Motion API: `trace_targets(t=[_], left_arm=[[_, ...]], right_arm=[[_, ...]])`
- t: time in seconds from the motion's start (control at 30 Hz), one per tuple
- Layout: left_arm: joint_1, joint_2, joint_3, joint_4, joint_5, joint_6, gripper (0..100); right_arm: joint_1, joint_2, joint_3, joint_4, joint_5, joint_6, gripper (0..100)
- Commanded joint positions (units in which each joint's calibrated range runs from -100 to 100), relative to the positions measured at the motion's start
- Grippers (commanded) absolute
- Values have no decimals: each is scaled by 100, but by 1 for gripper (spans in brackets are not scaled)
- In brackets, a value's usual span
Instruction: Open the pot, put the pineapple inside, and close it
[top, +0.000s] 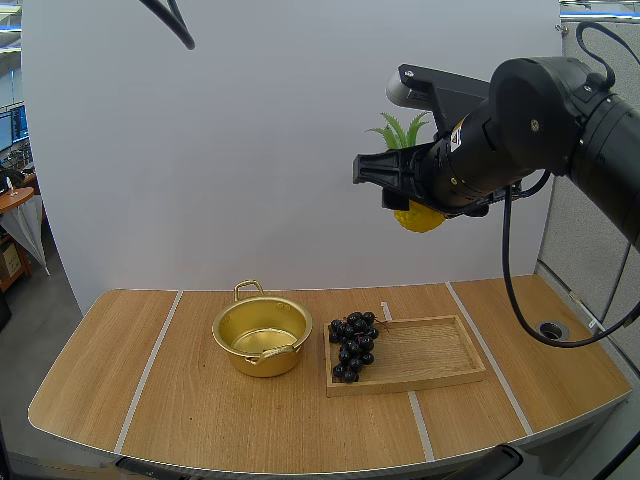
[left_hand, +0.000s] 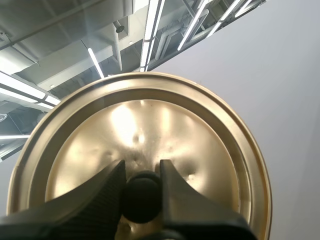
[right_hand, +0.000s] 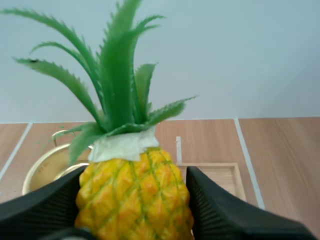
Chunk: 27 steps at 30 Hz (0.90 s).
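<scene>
My right gripper hangs high above the table, shut on a yellow pineapple with green leaves; in the right wrist view the black fingers press both sides of the pineapple. Below, a golden pot stands open on the wooden table, left of a wooden tray; the pot also appears behind the fruit. My left gripper pinches the black knob of the golden lid, whose top faces the camera.
A wooden tray lies right of the pot, with a bunch of dark grapes at its left end. The table has bare wood at left and front. A round grommet hole sits at far right.
</scene>
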Motion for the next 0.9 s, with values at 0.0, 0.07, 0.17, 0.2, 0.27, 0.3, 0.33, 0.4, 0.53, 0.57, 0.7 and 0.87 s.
trace_targets(t=[0.0,0.07,0.17,0.2,0.27,0.3,0.33,0.4,0.53,0.57,0.7,0.87], left_arm=[[-20,-10,-43,31,-148,-64,0],[-20,-10,-43,31,-148,-64,0],[-20,-10,-43,31,-148,-64,0],[-20,-10,-43,31,-148,-64,0],[-20,-10,-43,31,-148,-64,0],[-20,-10,-43,31,-148,-64,0],[-20,-10,-43,31,-148,-64,0],[-20,-10,-43,31,-148,-64,0],[-20,-10,-43,31,-148,-64,0],[-20,-10,-43,31,-148,-64,0],[-20,-10,-43,31,-148,-64,0],[-20,-10,-43,31,-148,-64,0]], right_arm=[[13,-161,-16,-301,693,-2,0],[13,-202,-16,-324,693,-2,0],[13,-256,-16,-252,639,-2,0],[13,-256,-16,-143,552,-2,0],[13,-232,-16,233,155,-334,0],[13,-211,-16,511,-111,-624,0],[13,-199,-16,764,-357,-878,0],[13,-121,-16,1463,-910,-1633,0],[13,244,-16,2419,-1420,-2490,0],[13,388,-16,2510,-1497,-2606,0],[13,1041,-16,2590,-1796,-2681,0],[13,1968,-16,2947,-2044,-2959,0]])
